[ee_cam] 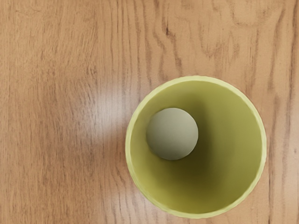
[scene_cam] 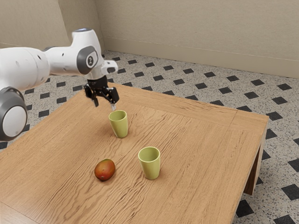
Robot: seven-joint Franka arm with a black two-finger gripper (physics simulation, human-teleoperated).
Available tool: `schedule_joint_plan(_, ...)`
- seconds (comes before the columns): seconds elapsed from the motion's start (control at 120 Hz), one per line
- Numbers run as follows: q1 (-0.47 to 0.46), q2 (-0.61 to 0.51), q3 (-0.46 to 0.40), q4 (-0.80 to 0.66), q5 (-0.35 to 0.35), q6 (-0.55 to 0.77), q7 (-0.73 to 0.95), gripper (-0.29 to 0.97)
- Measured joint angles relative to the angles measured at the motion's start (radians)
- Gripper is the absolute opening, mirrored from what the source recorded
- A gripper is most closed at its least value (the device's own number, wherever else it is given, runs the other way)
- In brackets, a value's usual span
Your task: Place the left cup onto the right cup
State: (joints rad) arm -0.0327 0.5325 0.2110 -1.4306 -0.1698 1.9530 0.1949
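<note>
Exterior view, table front: the wooden table [scene_cam: 201,154] is seen with its near edge cut off by the frame; wide bare wood is left along the exterior view's right side.
Mango: a red-orange mango [scene_cam: 104,169] is laid on the wood nearest the camera, apart from both cups.
Near cup: a green cup [scene_cam: 149,163] is stood upright, mouth up, just to the exterior view's right of the mango; open board is found on all its sides.
Far cup: a second green cup [scene_cam: 118,124] is stood upright farther back and toward the exterior view's left, well apart from the near cup.
Gripper: the black gripper [scene_cam: 105,106] is held above the far cup and a little behind it, clear of the rim; its fingers are spread apart and nothing is gripped.
Arm: the white arm [scene_cam: 28,65] is brought in from the exterior view's left, over the table's left part.
Table far edge: free wood is left between the far cup and the back edge; the right corner is seen standing over the floor.
Floor and wall: a speckled floor [scene_cam: 224,88] with black diamonds is met by a beige wall [scene_cam: 196,23].
Wrist view: the far cup [ee_cam: 224,140] is looked into from above, its round rim unbroken and its inside empty, with bare table [ee_cam: 56,93] grain around it.
</note>
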Motion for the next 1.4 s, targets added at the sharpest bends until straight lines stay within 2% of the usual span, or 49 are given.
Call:
schedule_joint_plan(0.117, -0.007, 0.034, -0.051, 0.057, -0.001, 0.013, -0.005, 0.66)
schedule_joint_plan(0.233, -0.01, 0.112, -0.059, 0.14, -0.003, 0.014, -0.009, 0.66)
schedule_joint_plan(0.383, -0.006, 0.171, -0.061, 0.16, -0.008, 0.016, -0.013, 0.66)
schedule_joint_plan(0.867, -0.004, 0.18, -0.079, 0.126, -0.021, 0.022, -0.026, 0.65)
schedule_joint_plan(0.967, -0.004, 0.178, -0.079, 0.12, -0.022, 0.023, -0.031, 0.54)
schedule_joint_plan(1.092, -0.003, 0.172, -0.079, 0.102, -0.021, 0.024, -0.04, 0.25)
schedule_joint_plan(1.175, -0.003, 0.172, -0.078, 0.099, -0.021, 0.024, -0.046, 0.12)
schedule_joint_plan(1.4, -0.004, 0.168, -0.073, 0.093, -0.019, 0.022, -0.061, -0.05)
